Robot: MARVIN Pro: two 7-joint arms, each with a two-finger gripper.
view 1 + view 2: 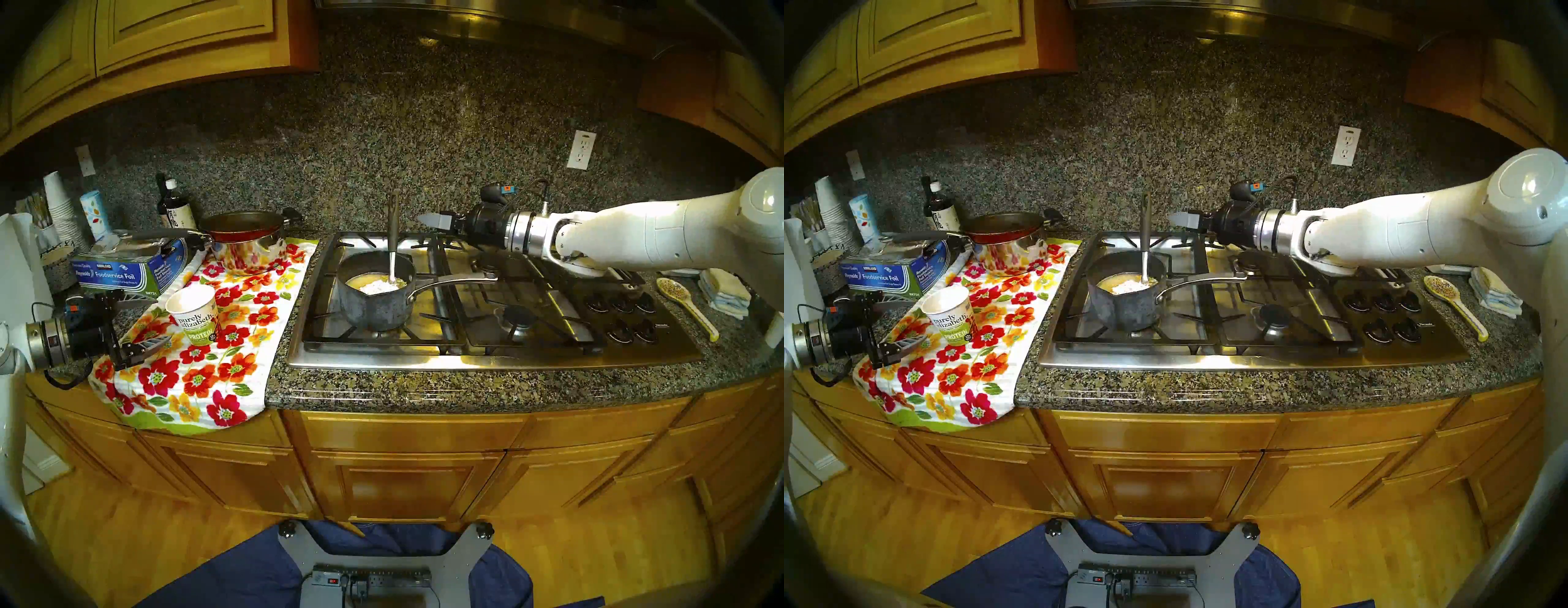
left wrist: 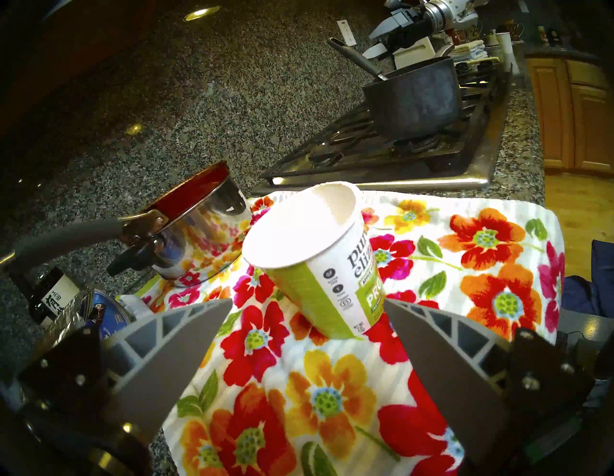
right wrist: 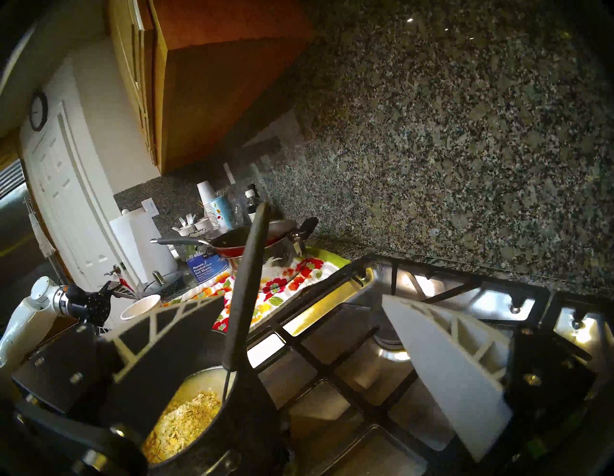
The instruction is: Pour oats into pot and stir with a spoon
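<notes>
Now oats (image 1: 379, 287) in saucepan (image 1: 373, 297); spoon (image 1: 393, 237) propped centre frame for stirring; both grippers, left (image 1: 142, 325) and right (image 1: 428, 220), released, empty.

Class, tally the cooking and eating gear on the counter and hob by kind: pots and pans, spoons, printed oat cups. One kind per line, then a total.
Pots and pans: 3 (grey saucepan, steel pot, red pan)
Spoons: 2 (dark-handled spoon, yellow ceramic spoon)
Printed oat cups: 1 (oat cup)
Total: 6

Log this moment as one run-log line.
oats: in pot | spoon: standing in pot, unheld | cup: on towel | both fingers: open
</notes>
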